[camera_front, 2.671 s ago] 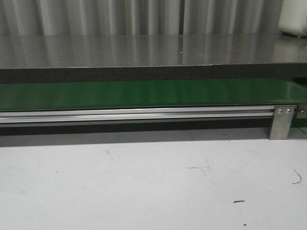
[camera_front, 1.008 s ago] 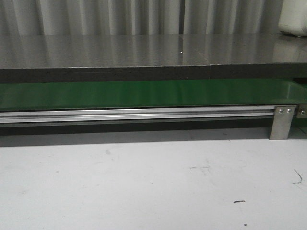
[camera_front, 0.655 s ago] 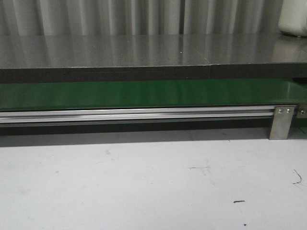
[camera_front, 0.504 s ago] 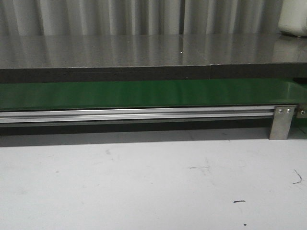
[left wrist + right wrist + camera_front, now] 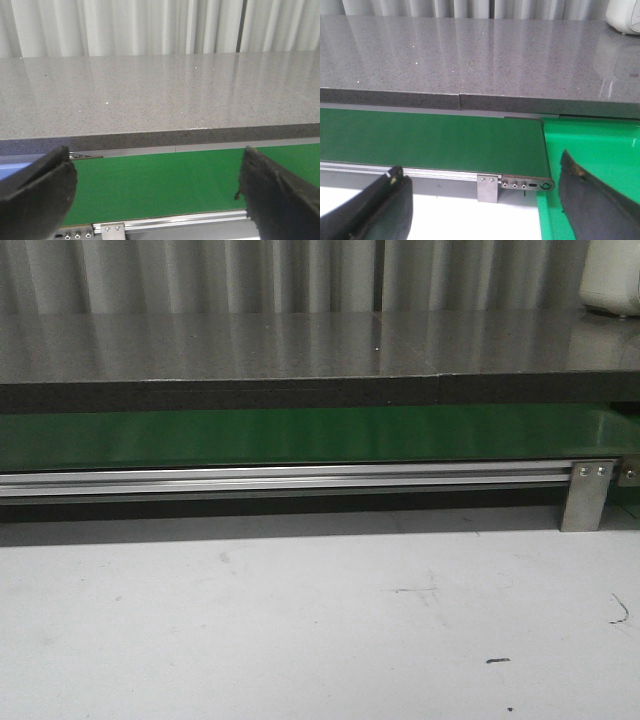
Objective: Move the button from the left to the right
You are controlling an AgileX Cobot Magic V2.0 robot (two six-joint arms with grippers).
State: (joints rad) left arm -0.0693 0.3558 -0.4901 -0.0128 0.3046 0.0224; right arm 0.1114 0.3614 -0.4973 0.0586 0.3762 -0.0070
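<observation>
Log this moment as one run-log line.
button: not in view | green belt: bare | left gripper: open, empty | right gripper: open, empty | stage: waiting

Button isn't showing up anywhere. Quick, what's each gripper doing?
Left gripper: open, holding nothing.
Right gripper: open, holding nothing.

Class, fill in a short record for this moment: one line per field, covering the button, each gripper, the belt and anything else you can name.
button: not visible in any view
left gripper: open, nothing between the fingers
right gripper: open, holding nothing
conveyor belt: green, bare where it shows
rail: aluminium, along the belt's near edge, with a bracket at the right
counter: grey speckled, behind the belt
green bin: at the belt's right end
table: white, scuffed
</observation>
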